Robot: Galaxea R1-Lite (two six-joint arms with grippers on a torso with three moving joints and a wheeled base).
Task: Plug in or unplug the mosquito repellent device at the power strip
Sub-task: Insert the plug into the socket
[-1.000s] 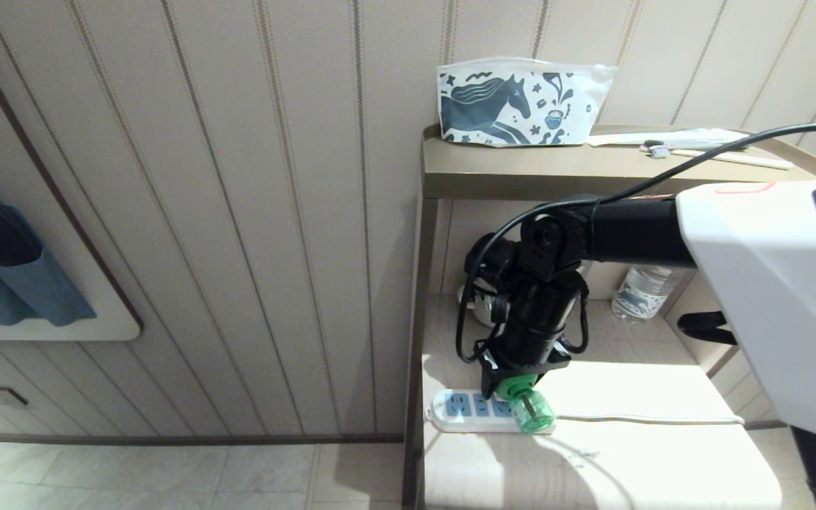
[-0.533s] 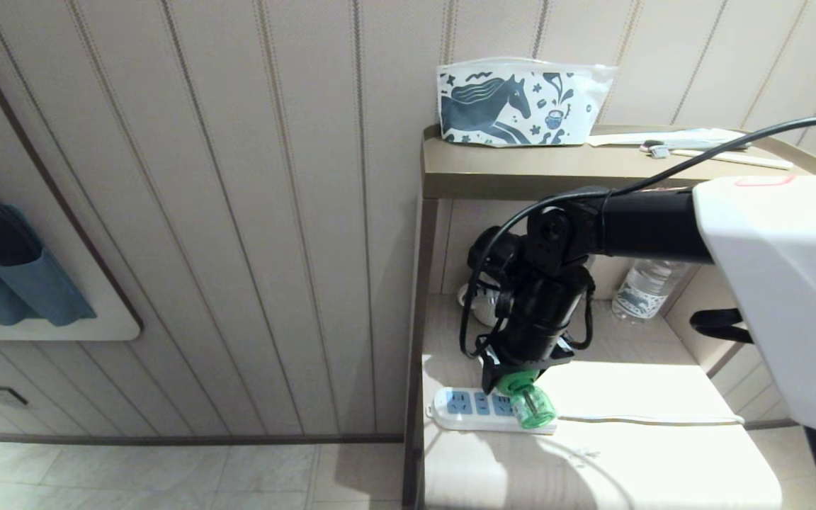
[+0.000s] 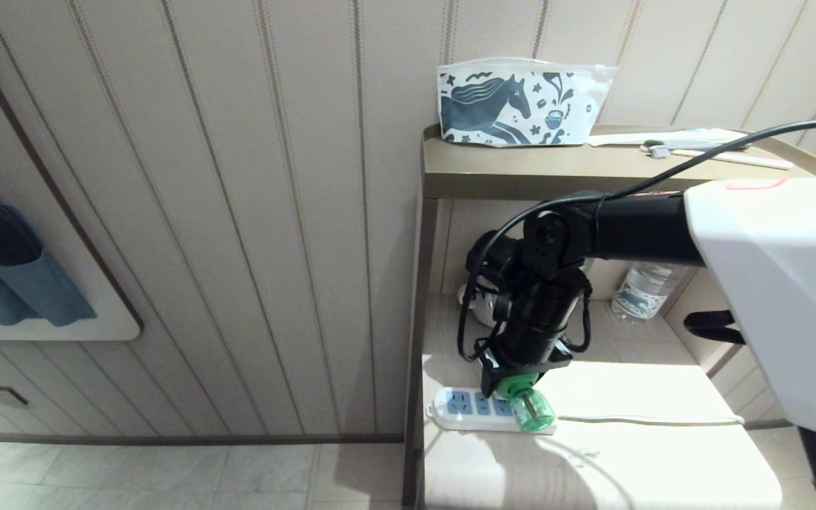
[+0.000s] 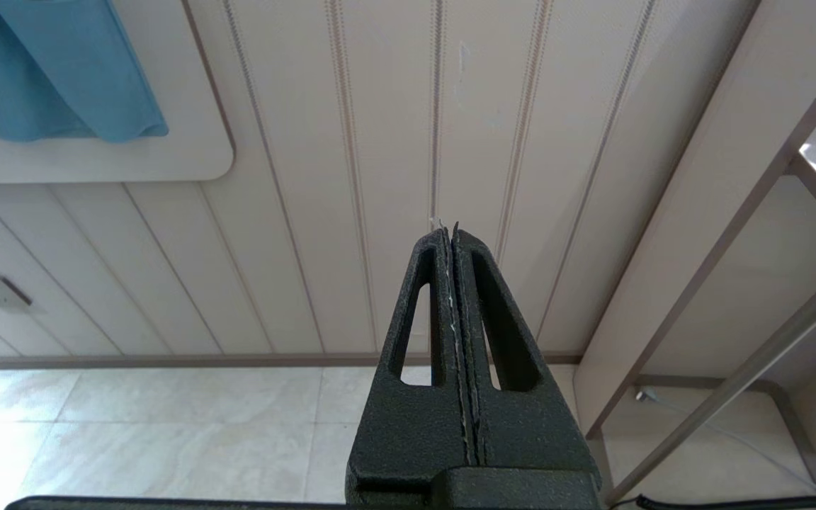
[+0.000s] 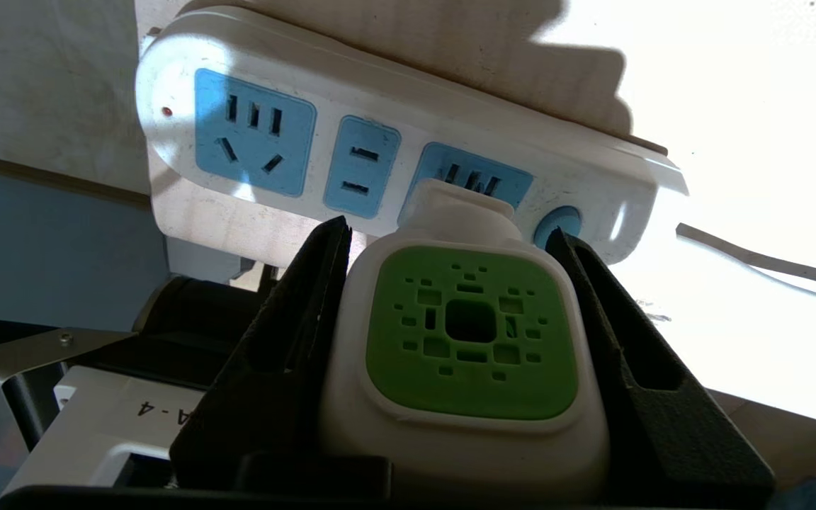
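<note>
The white power strip (image 3: 461,407) with light-blue socket panels lies near the front left edge of the lower shelf (image 3: 635,453). My right gripper (image 3: 518,382) reaches down to it and is shut on the mosquito repellent device (image 3: 530,411). The device's translucent green bottle points toward the camera. In the right wrist view the black fingers (image 5: 295,333) press both sides of the device's white-and-green head (image 5: 472,340). Its white neck meets the third socket panel of the strip (image 5: 380,106), beside the round blue button (image 5: 558,221). The prongs are hidden. My left gripper (image 4: 448,230) hangs shut over the floor by the wall.
The strip's white cord (image 3: 649,420) runs right across the shelf. A clear water bottle (image 3: 642,294) and a white object stand at the shelf's back. A horse-print pouch (image 3: 514,103) sits on the top board. The panelled wall (image 3: 273,212) is to the left.
The right arm's upper part wavered slightly and came back. The gripper and the device stay at the same spot on the strip.
</note>
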